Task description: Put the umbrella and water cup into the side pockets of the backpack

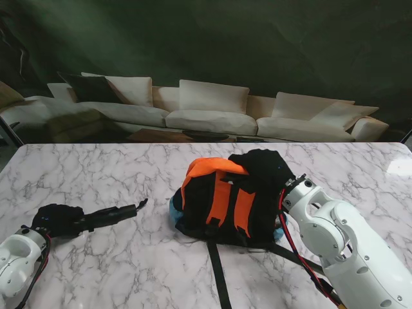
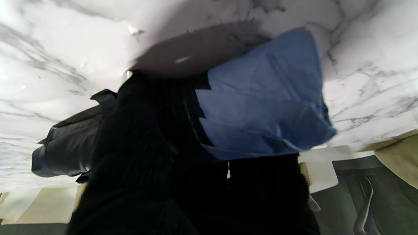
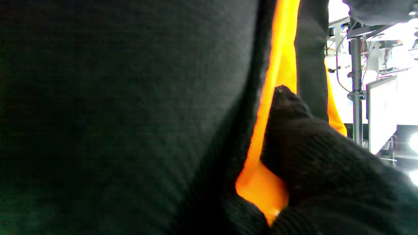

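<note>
An orange and black backpack (image 1: 222,199) lies in the middle of the marble table (image 1: 116,167), straps facing up. My right hand (image 1: 264,168), in a black glove, is shut on its far top edge. In the right wrist view its fingers (image 3: 310,147) pinch the backpack's orange fabric (image 3: 281,49). My left hand (image 1: 58,217) rests at the near left, shut on a black folded umbrella (image 1: 112,214) that points toward the backpack. The left wrist view shows the dark umbrella cloth (image 2: 65,147) and a blue fabric (image 2: 261,98) beside my gloved left hand (image 2: 147,147). I see no water cup that I can make out.
A black strap (image 1: 219,277) trails from the backpack toward the near table edge. Light blue patches (image 1: 174,207) show under the backpack's sides. A white sofa (image 1: 206,112) stands beyond the table's far edge.
</note>
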